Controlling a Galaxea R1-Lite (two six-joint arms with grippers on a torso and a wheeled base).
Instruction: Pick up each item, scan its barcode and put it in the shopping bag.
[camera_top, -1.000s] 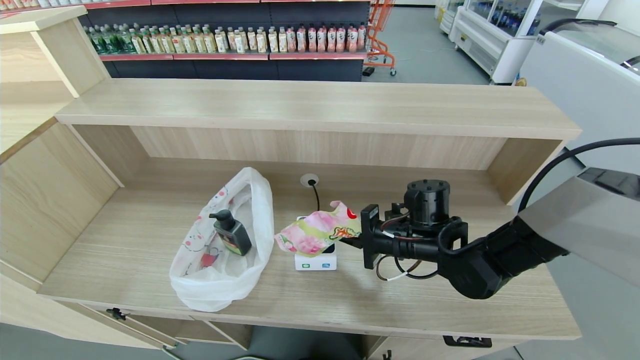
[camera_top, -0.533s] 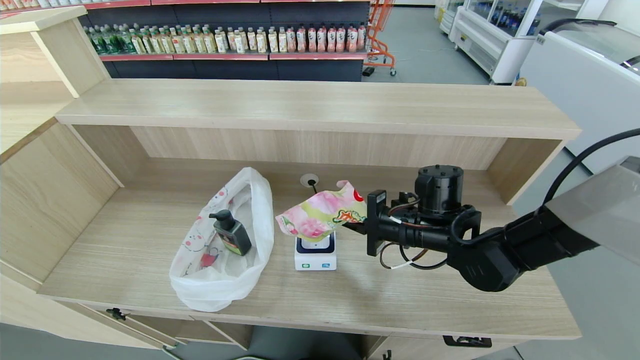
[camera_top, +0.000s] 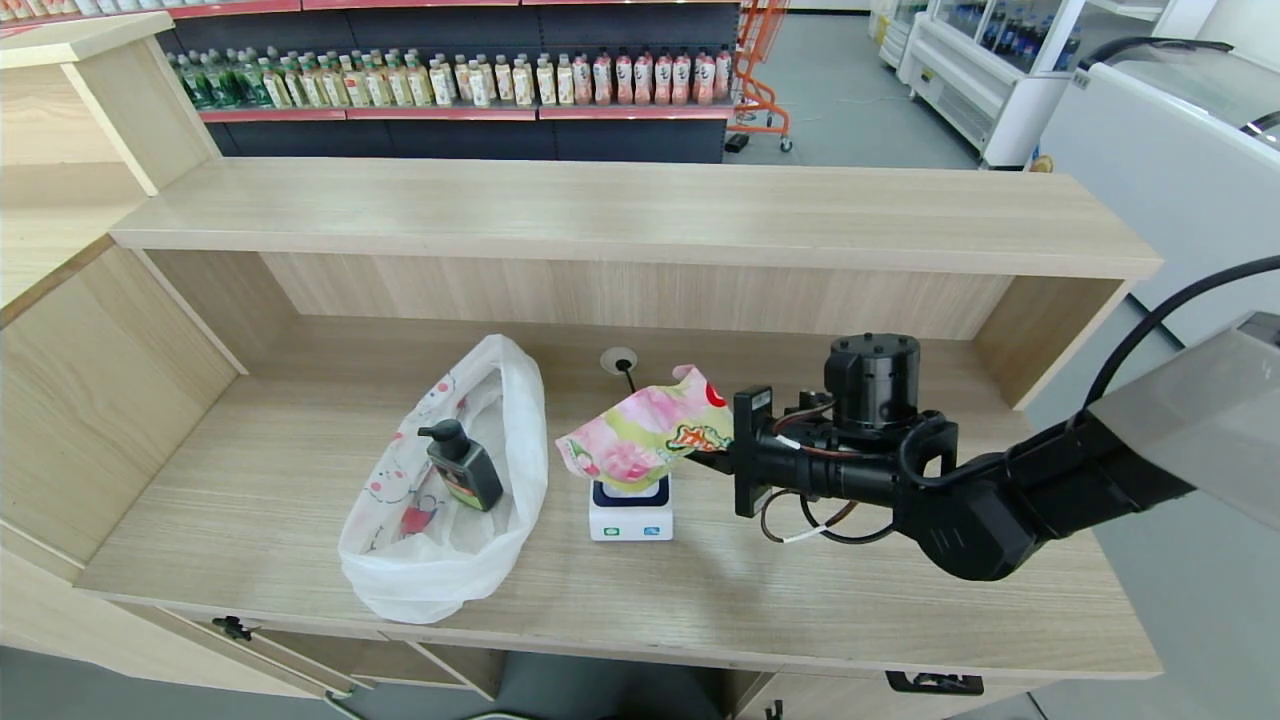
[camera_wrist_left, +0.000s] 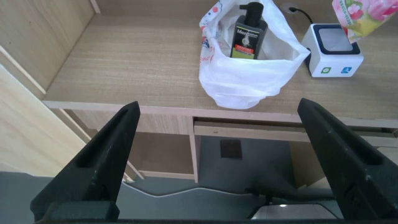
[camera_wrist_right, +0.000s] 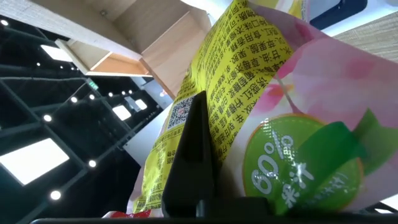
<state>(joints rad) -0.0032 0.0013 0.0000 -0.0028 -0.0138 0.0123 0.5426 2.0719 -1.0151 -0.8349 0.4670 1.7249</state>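
One right gripper (camera_top: 706, 456) clamps one floral snack pouch (camera_top: 645, 433) by its end, holding it in the air just above the single white scanner (camera_top: 630, 517) on the wooden counter (camera_top: 800, 600). Beside the scanner lies one white shopping bag (camera_top: 440, 575), mouth agape (one dark pump bottle (camera_top: 463, 470) inside). The left gripper (camera_wrist_left: 219, 109) hangs before the counter's front edge, fingers spread wide, empty.
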